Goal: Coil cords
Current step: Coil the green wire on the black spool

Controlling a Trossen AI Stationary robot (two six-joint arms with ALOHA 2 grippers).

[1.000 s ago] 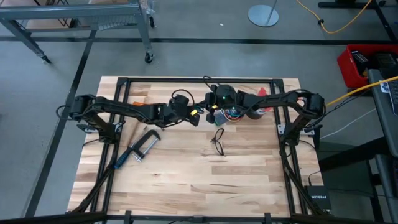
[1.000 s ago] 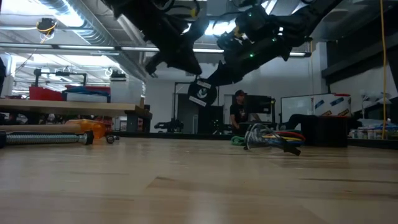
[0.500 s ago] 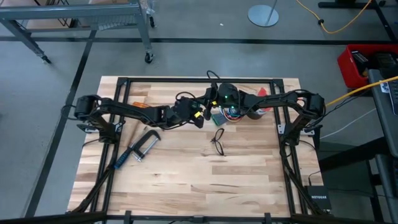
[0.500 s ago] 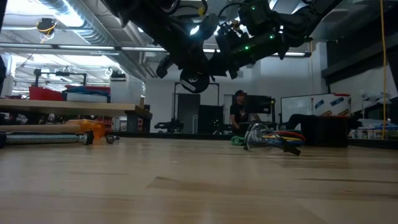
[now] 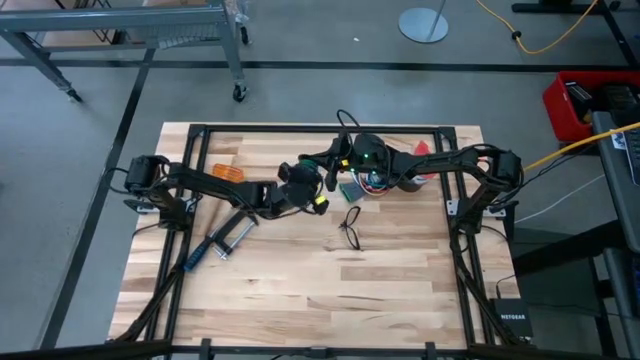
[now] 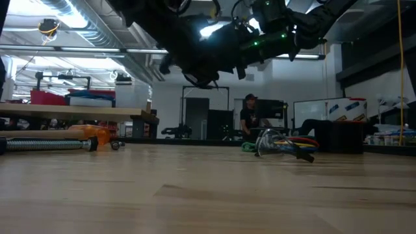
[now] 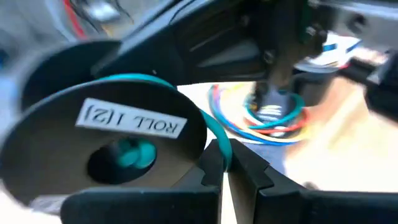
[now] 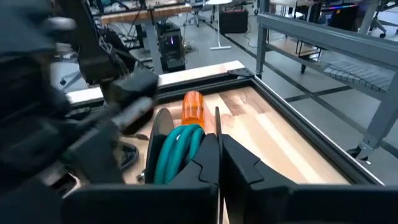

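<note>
Overall: both arms reach in over the far middle of the wooden table [image 5: 300, 290], and their grippers meet in the air above it.
Spool: a black spool [image 7: 93, 143] with a white label on its flat face hangs between the two grippers, clear of the tabletop.
Cord: the teal cord [image 8: 177, 149] is wound on the spool between its two flanges, and one strand leaves the rim.
Left gripper: the left gripper [image 7: 227, 163] has its fingers pressed together, and the loose teal strand runs down into their tips, so it looks pinched there.
Right gripper: the right gripper [image 8: 218, 142] has its fingers squeezed onto the thin edge of one spool flange.
Yellow piece: a small yellow piece [image 5: 320, 202] shows just beside the left gripper; I cannot tell what it belongs to.
On the table: a bundle of multicoloured wires [image 5: 375, 183] lies under the right arm, a pair of black-framed glasses lies nearer the middle, and a metal clamp [image 5: 222, 240] lies under the left arm.
</note>
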